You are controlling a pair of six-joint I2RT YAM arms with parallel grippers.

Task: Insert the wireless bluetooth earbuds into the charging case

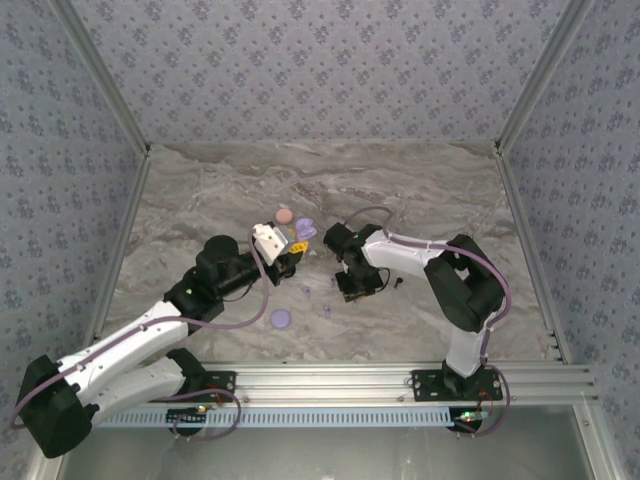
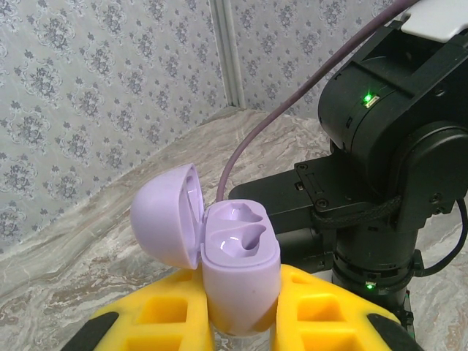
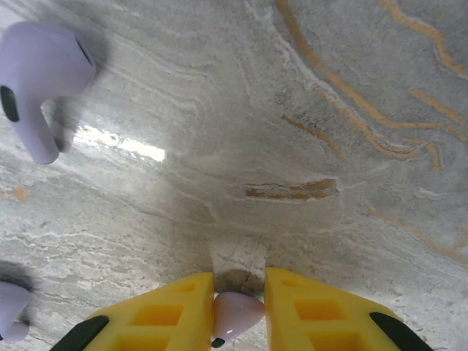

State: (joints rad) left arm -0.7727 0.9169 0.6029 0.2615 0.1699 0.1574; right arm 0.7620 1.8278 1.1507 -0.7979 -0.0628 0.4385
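My left gripper (image 2: 241, 296) is shut on a lavender charging case (image 2: 241, 267), held upright near the table's middle (image 1: 305, 229). The case's lid (image 2: 164, 212) is swung open and both sockets are empty. My right gripper (image 3: 238, 311) points down close over the marble and is shut on a pale pinkish-lavender earbud (image 3: 235, 313) between its yellow fingers (image 3: 164, 314). In the top view this gripper (image 1: 352, 287) is just right of the case. A loose lavender earbud (image 3: 40, 77) lies on the table, with another (image 3: 10, 311) at the frame's edge. Small lavender buds (image 1: 307, 291) (image 1: 328, 311) and a black bud (image 1: 397, 282) also lie there.
A pink disc (image 1: 284, 215) lies behind the left gripper and a lavender disc (image 1: 281, 318) lies nearer the front. The right arm's black wrist (image 2: 395, 168) stands close to the right of the held case. Patterned walls enclose the marble table (image 1: 430, 190).
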